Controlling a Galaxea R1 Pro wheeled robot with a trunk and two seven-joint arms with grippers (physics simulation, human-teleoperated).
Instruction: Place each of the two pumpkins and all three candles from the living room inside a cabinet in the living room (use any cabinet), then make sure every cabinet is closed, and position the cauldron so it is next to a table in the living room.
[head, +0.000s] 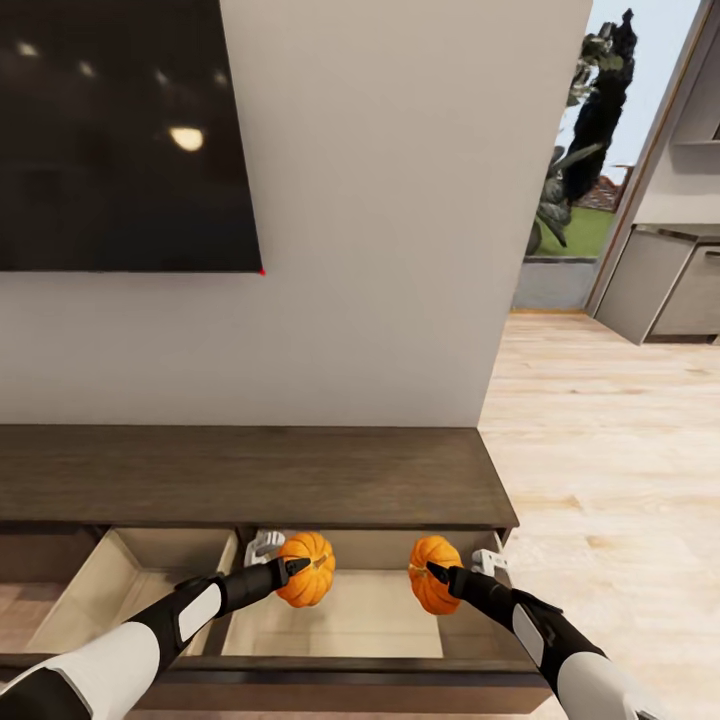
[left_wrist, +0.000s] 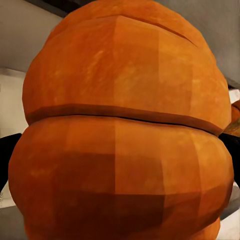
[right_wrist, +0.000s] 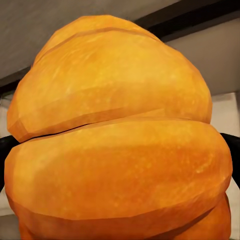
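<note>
The left gripper (head: 297, 568) is clamped on one pumpkin (head: 308, 581), the right gripper (head: 432, 572) on the other pumpkin (head: 433, 586), both held over the cabinet's (head: 250, 475) pulled-out drawer (head: 345, 610). Each pumpkin hides most of its fingers, so the closure is seemingly snug. Both forearms are cut off at the frame edge.

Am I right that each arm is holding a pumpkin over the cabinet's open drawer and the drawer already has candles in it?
Not quite. The head view shows the left pumpkin and the right pumpkin, each held by an end effector over the open drawer of the cabinet, but the visible part of the drawer holds no candles.
</note>
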